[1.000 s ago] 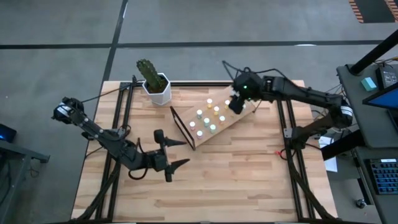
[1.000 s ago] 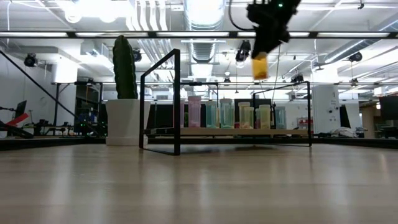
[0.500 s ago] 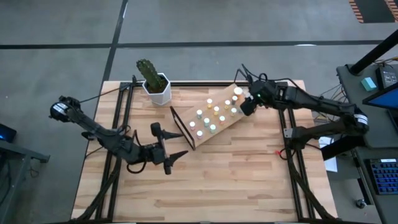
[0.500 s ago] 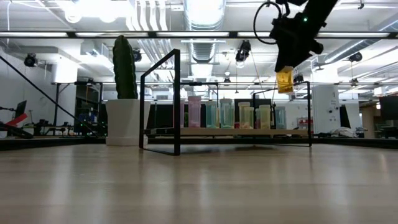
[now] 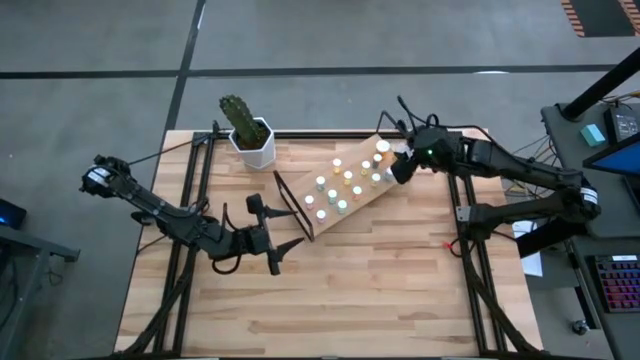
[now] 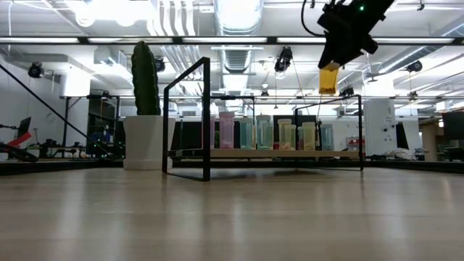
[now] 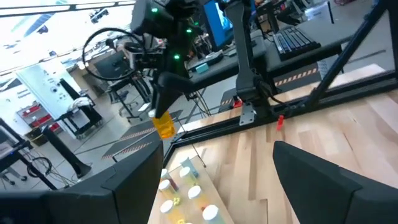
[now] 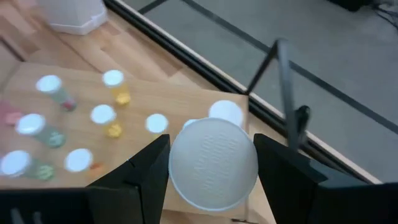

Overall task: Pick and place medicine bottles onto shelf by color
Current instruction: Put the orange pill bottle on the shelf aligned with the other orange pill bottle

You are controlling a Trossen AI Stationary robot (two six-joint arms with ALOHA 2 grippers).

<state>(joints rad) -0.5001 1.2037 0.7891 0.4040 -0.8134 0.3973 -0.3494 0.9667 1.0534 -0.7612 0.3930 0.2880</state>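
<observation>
Holding a yellow bottle (image 6: 329, 78) between its fingers, the right gripper (image 5: 400, 168) hangs above the far right end of the shelf (image 5: 392, 188), with the bottle's long axis upright and its wide white cap (image 8: 213, 163) facing up toward the wrist camera. In the low view the bottle hangs well clear of the tops of the bottles standing below, so the coming move looks to be mostly a straight descent. From the gripper the shelf lies directly beneath and stretches away toward the table's middle, its long axis running on a diagonal from the far right corner down toward the black frame (image 5: 293, 208). Just under the held bottle, in the right wrist view, another white cap (image 8: 225, 112) stands at the board's corner, and beside it two yellow bottles (image 8: 114, 80) stand in a short row, so the free spot for this colour is probably close to them, though which gap is meant cannot be told. The right arm is plainly the nearer one. The left gripper (image 5: 272, 240) rests over the table's middle, short of the shelf's near end, fingers spread and grasping nothing. A cactus pot (image 5: 251, 143) stands beyond the shelf, apart from it.
</observation>
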